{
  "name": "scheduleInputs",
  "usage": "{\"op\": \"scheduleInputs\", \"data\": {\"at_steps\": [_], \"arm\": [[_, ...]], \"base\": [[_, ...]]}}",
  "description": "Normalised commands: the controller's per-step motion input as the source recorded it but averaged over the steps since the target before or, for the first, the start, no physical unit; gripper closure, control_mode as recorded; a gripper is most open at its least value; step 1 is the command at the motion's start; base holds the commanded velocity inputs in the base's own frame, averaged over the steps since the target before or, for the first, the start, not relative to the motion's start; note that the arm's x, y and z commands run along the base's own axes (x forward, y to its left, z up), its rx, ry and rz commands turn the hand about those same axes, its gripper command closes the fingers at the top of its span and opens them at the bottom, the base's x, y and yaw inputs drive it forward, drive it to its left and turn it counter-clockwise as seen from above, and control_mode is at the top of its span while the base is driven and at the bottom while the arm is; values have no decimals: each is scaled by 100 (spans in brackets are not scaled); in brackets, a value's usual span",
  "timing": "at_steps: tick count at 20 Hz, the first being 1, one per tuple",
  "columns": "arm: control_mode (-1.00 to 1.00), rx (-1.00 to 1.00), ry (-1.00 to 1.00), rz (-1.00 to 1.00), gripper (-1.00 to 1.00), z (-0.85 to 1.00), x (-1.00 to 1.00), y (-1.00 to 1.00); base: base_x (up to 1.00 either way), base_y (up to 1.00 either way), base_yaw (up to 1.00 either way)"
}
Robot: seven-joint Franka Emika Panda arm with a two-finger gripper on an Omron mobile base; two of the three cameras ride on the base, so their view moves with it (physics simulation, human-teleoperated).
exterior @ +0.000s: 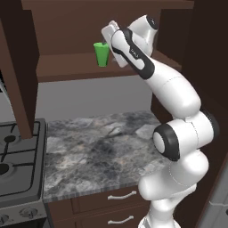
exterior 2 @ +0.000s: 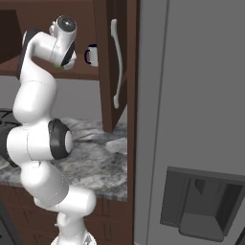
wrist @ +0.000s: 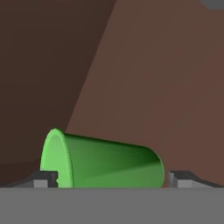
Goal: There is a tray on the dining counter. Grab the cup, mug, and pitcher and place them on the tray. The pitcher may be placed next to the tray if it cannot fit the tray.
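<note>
The marbled worktop (exterior: 93, 151) lies below the arm. Up on the cabinet shelf (exterior: 67, 64), the tool (wrist: 112, 180) stands spread wide, released, its fingertips (wrist: 43, 178) flanking the upright green cup (exterior: 102, 54). An off-centre closing could tip the cup; the mug (exterior 2: 92, 55) stands farther along.

The mug (exterior 2: 92, 55) stands on the cabinet shelf (exterior 2: 81, 72) beside the raised arm (exterior 2: 38, 95).
</note>
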Motion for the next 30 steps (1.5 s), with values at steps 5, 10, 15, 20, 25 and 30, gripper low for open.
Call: {"op": "scheduleInputs", "data": {"at_steps": [5,10,15,20,25,30], "arm": [[-100,0,0,0,-100,-17,0,0],[-100,0,0,0,-100,-5,3,0],[-100,0,0,0,-100,-23,-1,0],[-100,0,0,0,-100,-47,-32,-6],[-100,0,0,0,-100,-60,-36,-4],[-100,0,2,0,-100,-46,-3,-5]], "base": [[0,0,0],[0,0,0],[0,0,0],[0,0,0],[0,0,0],[0,0,0]]}}
